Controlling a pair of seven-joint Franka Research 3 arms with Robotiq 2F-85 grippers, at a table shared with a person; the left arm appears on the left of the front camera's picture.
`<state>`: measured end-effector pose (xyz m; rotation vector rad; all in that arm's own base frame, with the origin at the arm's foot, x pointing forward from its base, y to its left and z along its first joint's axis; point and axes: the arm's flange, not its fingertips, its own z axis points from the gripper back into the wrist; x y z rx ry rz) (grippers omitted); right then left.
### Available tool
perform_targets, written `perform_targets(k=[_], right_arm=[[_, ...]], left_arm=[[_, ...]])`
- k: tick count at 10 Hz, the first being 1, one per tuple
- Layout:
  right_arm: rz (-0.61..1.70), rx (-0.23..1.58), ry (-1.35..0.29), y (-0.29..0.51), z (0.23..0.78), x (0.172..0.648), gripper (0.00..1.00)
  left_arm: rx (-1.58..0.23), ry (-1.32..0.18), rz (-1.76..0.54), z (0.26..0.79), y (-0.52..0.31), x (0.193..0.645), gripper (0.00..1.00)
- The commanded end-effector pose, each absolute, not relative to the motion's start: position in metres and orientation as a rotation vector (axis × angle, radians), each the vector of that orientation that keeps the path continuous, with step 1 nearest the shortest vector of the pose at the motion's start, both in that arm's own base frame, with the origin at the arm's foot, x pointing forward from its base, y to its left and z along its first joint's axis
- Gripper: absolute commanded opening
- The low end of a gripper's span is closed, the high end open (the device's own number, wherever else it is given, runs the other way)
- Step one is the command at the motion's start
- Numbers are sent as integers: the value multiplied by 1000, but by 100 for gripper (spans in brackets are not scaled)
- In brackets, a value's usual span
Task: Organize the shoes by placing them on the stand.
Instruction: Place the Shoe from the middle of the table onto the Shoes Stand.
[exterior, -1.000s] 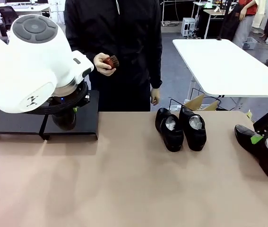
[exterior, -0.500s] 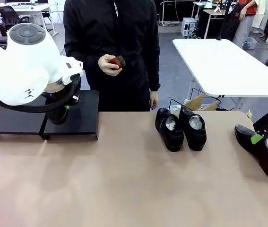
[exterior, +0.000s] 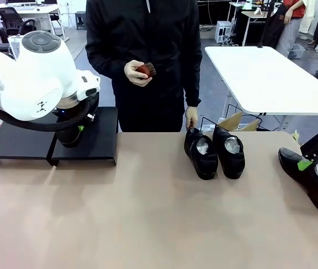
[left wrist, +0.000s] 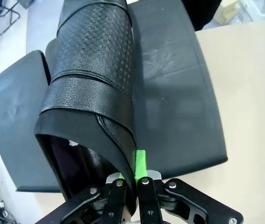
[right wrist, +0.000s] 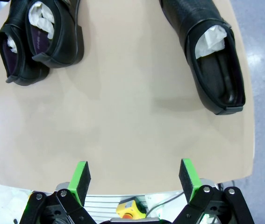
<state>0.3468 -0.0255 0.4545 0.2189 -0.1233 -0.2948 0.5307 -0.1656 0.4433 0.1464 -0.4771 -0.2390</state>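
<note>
My left gripper (left wrist: 131, 179) is shut on the heel rim of a black textured shoe (left wrist: 95, 93). That shoe hangs toe-down over the low black stand (left wrist: 179, 107); I cannot tell whether its toe touches the top. In the front view the held shoe (exterior: 69, 137) is mostly hidden under my left wrist, above the stand (exterior: 91, 147) at the far left. Two glossy shoes (exterior: 203, 155) (exterior: 230, 150) stand side by side at mid-table. Another shoe (exterior: 310, 175) lies at the right edge. My right gripper (right wrist: 134, 179) hovers open, short of that shoe (right wrist: 207, 51).
A person in black stands across the table holding a reddish-brown brush (exterior: 146, 69). Their other hand (exterior: 191, 117) hangs just behind the shoe pair. A white table (exterior: 271, 78) and a cardboard box (exterior: 234, 120) sit behind at the right. Bare tan tabletop (exterior: 147, 213) fills the foreground.
My left arm has drawn back and to the left, with the shoe still over the stand. The person has stepped right, and their free hand has come nearer the shoe pair. My right arm has not moved.
</note>
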Motion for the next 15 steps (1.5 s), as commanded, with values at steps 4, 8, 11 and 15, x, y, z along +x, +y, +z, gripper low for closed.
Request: perform_targets(k=[4,8,11,15], right_arm=[[-287,221,-123,-25,455,346,100],[-287,221,-123,-25,455,346,100],[-287,221,-123,-25,455,346,100],[-287,221,-123,-25,455,346,100]], left_arm=[[156,-487,-135,428,-148,536,0],[143,-468,-90,411,-144,540,0],[150,-455,-80,403,-145,541,0],[141,-461,-43,409,-144,542,39]])
